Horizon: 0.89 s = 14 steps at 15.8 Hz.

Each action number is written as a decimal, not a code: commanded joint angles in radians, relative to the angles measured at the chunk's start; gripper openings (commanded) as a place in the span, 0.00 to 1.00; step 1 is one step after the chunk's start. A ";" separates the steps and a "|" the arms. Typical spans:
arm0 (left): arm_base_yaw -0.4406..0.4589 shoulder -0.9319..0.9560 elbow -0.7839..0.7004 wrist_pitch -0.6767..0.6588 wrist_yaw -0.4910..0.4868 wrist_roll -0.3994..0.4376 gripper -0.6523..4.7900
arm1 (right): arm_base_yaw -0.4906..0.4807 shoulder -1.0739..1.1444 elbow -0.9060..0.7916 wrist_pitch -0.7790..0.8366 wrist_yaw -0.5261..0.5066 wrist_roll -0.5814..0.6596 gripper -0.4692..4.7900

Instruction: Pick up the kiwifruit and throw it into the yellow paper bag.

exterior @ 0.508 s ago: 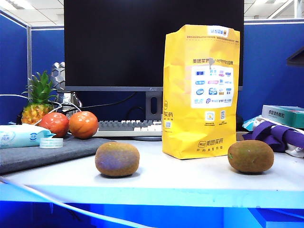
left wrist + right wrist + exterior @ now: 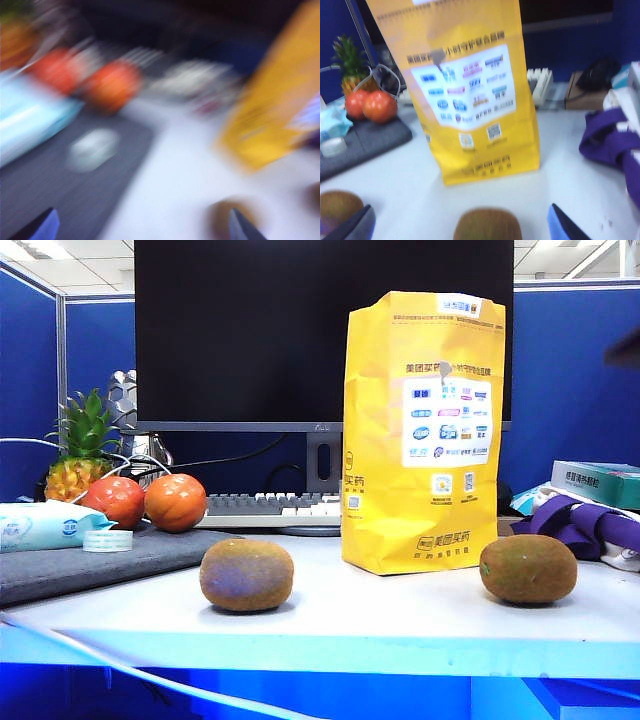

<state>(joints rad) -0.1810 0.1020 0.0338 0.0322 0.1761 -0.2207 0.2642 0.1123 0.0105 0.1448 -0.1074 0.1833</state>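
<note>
Looking down past my right tool [image 2: 460, 222], fingers spread empty, kiwifruit [image 2: 487, 225] is lying lengthwise between them on the counter [image 2: 570, 185] before the bag [image 2: 470, 90]; left tool [image 2: 145, 227], also apart, is hanging farther off.

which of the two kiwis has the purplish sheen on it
The rounder kiwifruit at front left, before the grey mat. The olive-brown kiwifruit right of the yellow paper bag has none.
</note>
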 commanded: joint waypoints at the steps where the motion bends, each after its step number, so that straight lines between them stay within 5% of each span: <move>1: 0.000 0.002 0.093 -0.008 0.066 -0.003 1.00 | 0.000 0.000 0.000 0.097 0.076 -0.060 1.00; 3: 0.000 0.014 0.168 -0.088 0.063 0.076 1.00 | 0.000 0.030 0.035 0.038 0.136 -0.082 1.00; 7: 0.000 0.135 0.285 -0.140 0.089 0.019 1.00 | 0.000 0.258 0.149 0.039 0.138 -0.118 1.00; 11: 0.000 0.385 0.431 -0.145 0.362 -0.060 1.00 | 0.001 0.674 0.370 0.018 0.111 -0.143 1.00; 14: 0.000 0.518 0.511 -0.159 0.437 -0.052 1.00 | 0.000 0.913 0.533 -0.127 0.033 -0.195 1.00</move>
<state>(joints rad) -0.1814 0.6003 0.5266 -0.1249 0.5747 -0.2752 0.2634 0.9882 0.5068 0.0895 -0.0475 0.0257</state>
